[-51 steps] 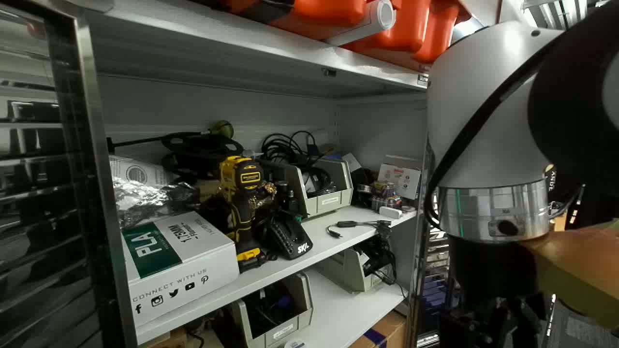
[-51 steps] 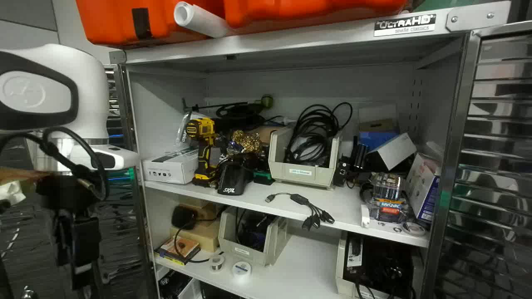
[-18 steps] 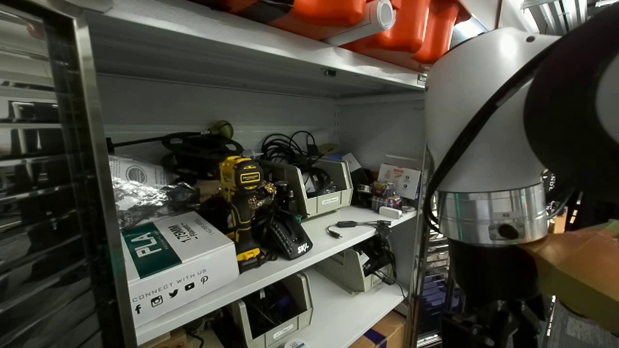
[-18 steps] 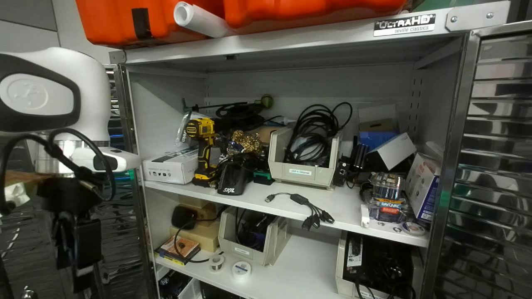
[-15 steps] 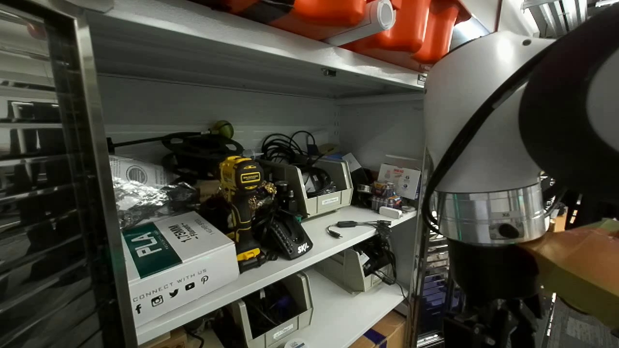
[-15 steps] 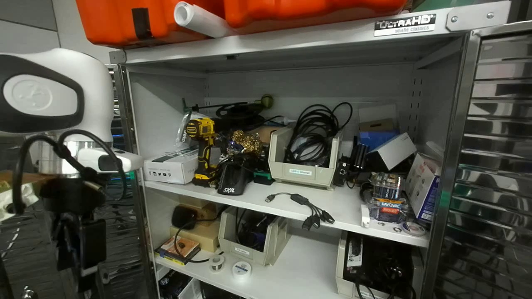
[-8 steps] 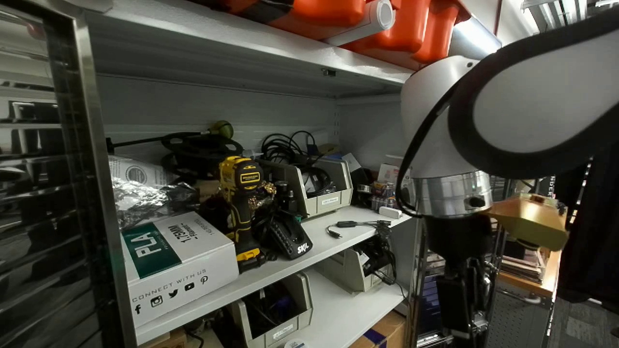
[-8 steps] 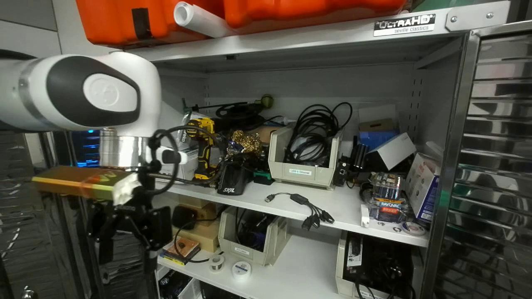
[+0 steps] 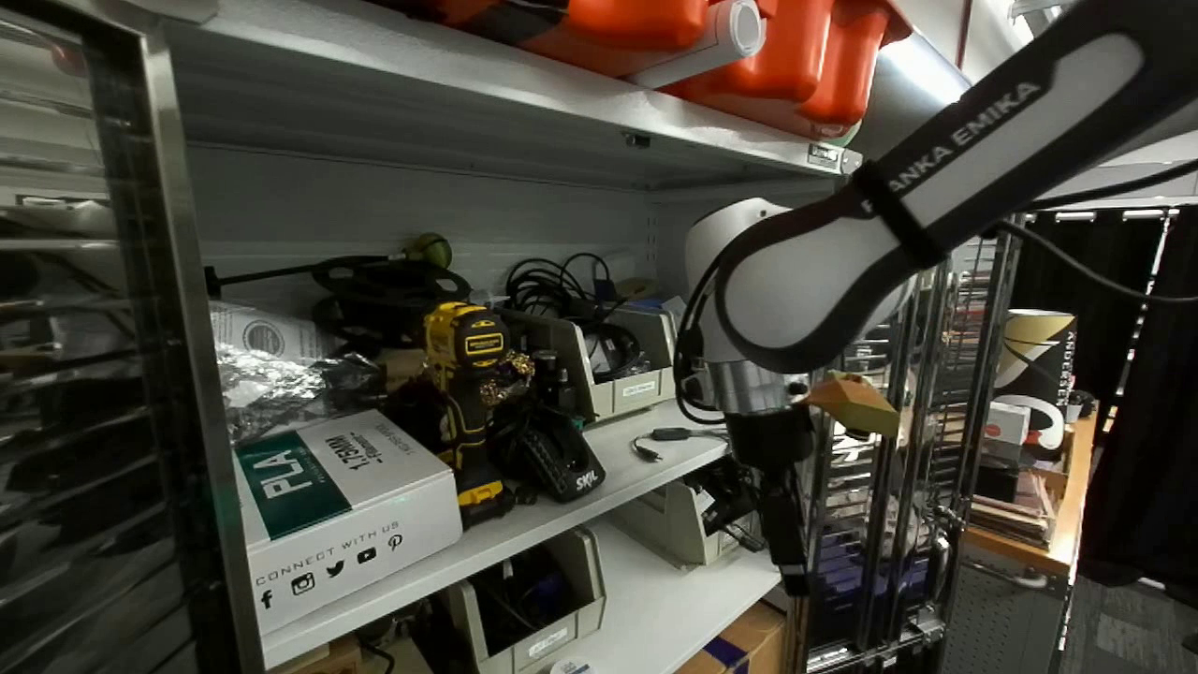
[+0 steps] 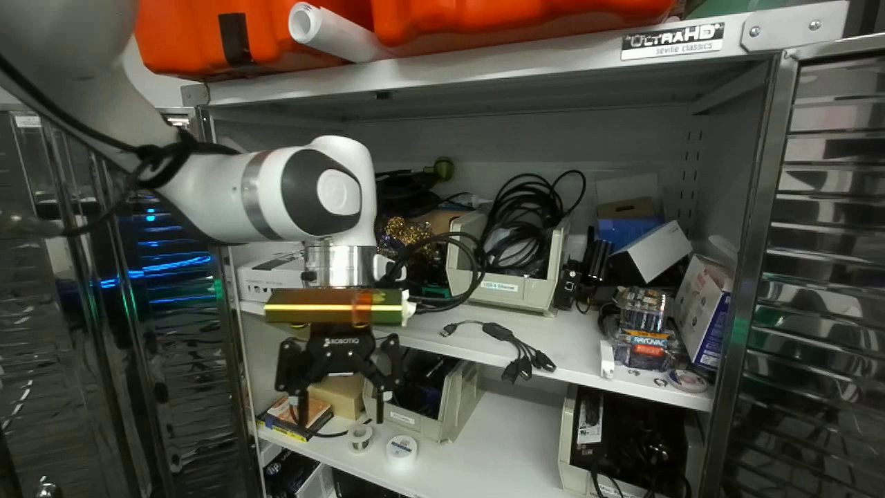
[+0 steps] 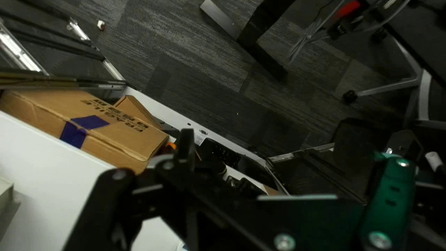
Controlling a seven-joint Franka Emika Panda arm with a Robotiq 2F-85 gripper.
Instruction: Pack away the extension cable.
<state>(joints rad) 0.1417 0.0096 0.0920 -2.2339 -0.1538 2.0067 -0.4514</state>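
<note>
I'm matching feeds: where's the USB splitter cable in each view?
In an exterior view: USB splitter cable below and right of centre, right of the gripper.
In an exterior view: cable below and right of centre, partly behind the gripper.
Wrist view: not visible.
Landmark in all: the gripper.

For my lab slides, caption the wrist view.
Looking down past the robot's dark fingers: white shelf, blue-taped cardboard box and gray carpet.

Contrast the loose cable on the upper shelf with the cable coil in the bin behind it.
The loose cable is strung out with branched ends past the shelf edge; the cable coil sits looped in its bin. The loose cable is small, the cable coil bulkier. Both look dark.
</note>
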